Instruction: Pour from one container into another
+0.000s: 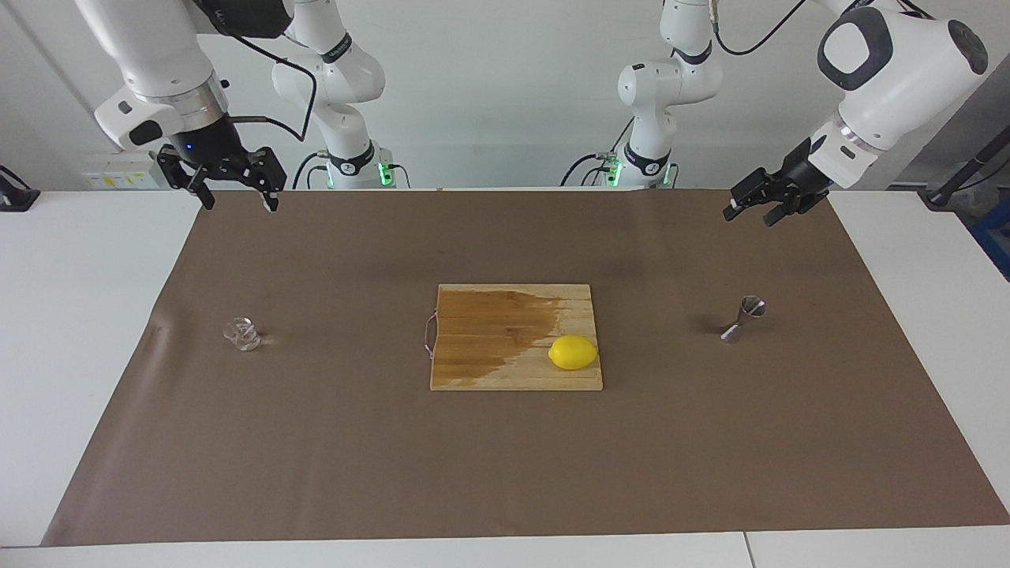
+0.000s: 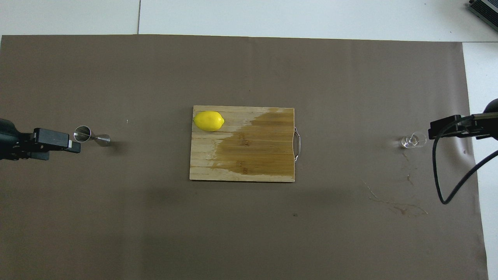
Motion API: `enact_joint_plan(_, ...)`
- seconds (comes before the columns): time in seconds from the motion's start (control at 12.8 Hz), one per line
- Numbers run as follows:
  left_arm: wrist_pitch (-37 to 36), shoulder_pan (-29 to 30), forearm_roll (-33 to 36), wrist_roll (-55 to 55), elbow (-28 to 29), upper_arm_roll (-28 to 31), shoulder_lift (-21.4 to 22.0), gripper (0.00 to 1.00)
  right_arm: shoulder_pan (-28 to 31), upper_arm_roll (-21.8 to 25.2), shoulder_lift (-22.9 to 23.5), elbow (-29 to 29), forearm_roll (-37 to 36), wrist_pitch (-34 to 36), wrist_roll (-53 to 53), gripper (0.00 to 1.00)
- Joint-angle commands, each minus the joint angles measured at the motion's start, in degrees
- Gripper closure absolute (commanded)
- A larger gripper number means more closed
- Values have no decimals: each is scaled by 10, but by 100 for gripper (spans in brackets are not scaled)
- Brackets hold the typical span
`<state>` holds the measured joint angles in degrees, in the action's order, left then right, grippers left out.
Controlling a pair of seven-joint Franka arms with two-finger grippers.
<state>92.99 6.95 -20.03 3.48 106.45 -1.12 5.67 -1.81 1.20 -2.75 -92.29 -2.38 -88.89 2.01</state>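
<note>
Opening stage of the pour: both grippers empty, neither vessel yet grasped.

The right gripper (image 1: 233,189) hangs with jaws wide, high above the mat; the clear faceted glass cup (image 1: 241,334) stands on the mat well apart from it, at the right arm's end. The left gripper (image 1: 759,207), tilted and open, hangs well apart from the upright steel jigger (image 1: 743,318) at the left arm's end. Next, probably, a descent onto the jigger. A lemon (image 1: 573,352) lies on the wet cutting board (image 1: 489,347) between them.
</note>
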Motion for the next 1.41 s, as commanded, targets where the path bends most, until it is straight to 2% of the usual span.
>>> enact_joint_plan(0.0, -10, 32, -37, -2, 11, -3, -12, 0, 8, -3, 1, 6, 6, 10, -17, 0)
enact_joint_plan(0.31, -47, 98, -105, -7, -14, -4, -91, 0, 8, -3, 1, 6, 6, 10, -18, 0)
enact_joint_plan(0.47, -69, 113, -150, -66, -17, -4, -102, 0, 8, -3, 1, 6, 6, 10, -18, 0)
enact_joint_plan(0.55, -90, 119, -174, -131, -26, -4, -115, 0, 8, -3, 1, 6, 6, 10, -18, 0)
enact_joint_plan(0.7, -109, 126, -202, -214, -33, -5, -118, 0, 8, -3, 1, 6, 6, 10, -18, 0)
enact_joint_plan(1.02, -130, 130, -218, -240, -28, -4, -112, 0, 8, -3, 1, 5, 6, 11, -19, 0)
enact_joint_plan(1.33, -148, 133, -247, -328, -27, -6, -109, 0, 8, -2, 1, 5, 6, 11, -37, 0)
